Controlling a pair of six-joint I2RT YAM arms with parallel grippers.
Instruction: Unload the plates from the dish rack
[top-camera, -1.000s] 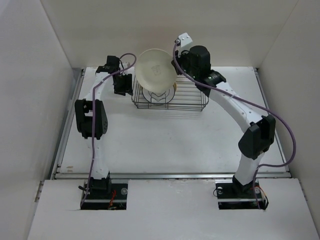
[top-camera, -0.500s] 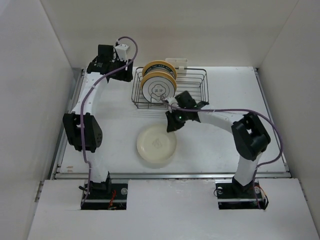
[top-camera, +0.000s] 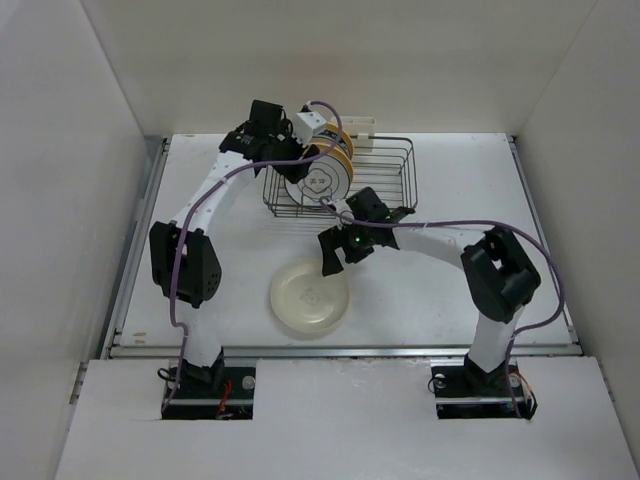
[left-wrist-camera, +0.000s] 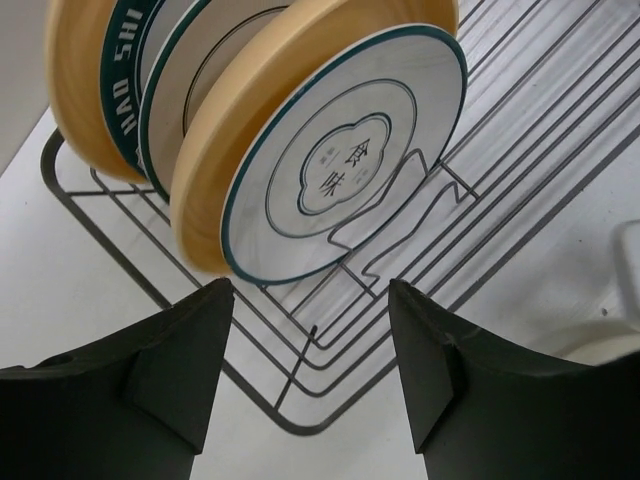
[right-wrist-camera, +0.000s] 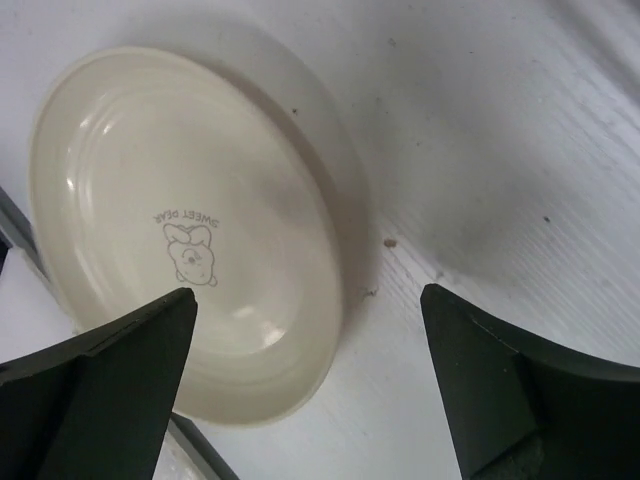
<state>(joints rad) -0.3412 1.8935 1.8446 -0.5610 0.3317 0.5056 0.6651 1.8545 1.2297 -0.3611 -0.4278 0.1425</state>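
The cream plate (top-camera: 310, 298) lies flat on the table in front of the dish rack (top-camera: 390, 185). My right gripper (top-camera: 333, 255) hovers over its far edge, open; in the right wrist view the cream plate (right-wrist-camera: 190, 230) has its rim between the spread fingers of the right gripper (right-wrist-camera: 308, 295), untouched. More plates stand upright in the dish rack (left-wrist-camera: 300, 428): the front plate (left-wrist-camera: 340, 170) has an orange back and a white face, behind it a green-rimmed plate (left-wrist-camera: 135, 70). My left gripper (left-wrist-camera: 310, 290) is open just before them, holding nothing, at the rack's left end (top-camera: 300, 158).
A small white block (top-camera: 360, 125) sits on the rack's far side. White enclosure walls stand close on the left, right and back. A metal rail (top-camera: 340, 350) runs along the table's near edge, just beyond the cream plate.
My right arm carried the cream plate down from above the rack to the table and has opened, letting it go. My left arm swung right, from beside the rack to the standing plates.
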